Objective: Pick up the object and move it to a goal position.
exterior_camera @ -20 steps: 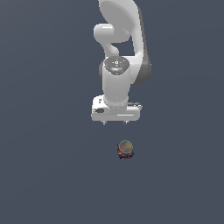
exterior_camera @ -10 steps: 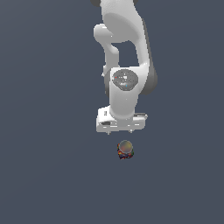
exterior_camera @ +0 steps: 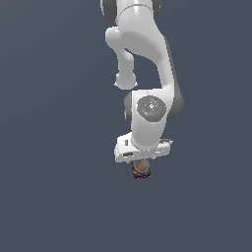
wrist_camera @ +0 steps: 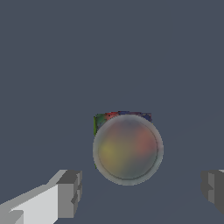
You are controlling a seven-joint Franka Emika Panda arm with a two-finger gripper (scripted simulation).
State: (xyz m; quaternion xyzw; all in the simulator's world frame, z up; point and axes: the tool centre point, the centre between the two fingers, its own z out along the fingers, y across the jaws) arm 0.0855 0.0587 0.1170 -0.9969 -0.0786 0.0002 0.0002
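While the claw (wrist_camera: 140, 192) hangs spread above the object (wrist_camera: 127, 148)
Centre both fingers (wrist_camera: 70, 192) about the can, lower straight, then pinch evenly

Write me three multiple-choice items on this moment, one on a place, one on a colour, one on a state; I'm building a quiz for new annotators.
1. In the exterior view, where is the can relative to the end effector?
A. Just below it, partly covered
B. Far to that view's left
C. Above the arm's elbow

2. What colour is the floor?
A. White
B. Dark grey-blue
C. Bright green

3. What state is the end effector in?
A. Shut on the can
B. Open, fingers apart and clear of the can
C. Out of sight

Answers:
1 A, the can peeks out under the white hand.
2 B, both views show a plain dark grey-blue surface.
3 B, in the wrist view one finger stands well off the can and the other sits at the far edge.
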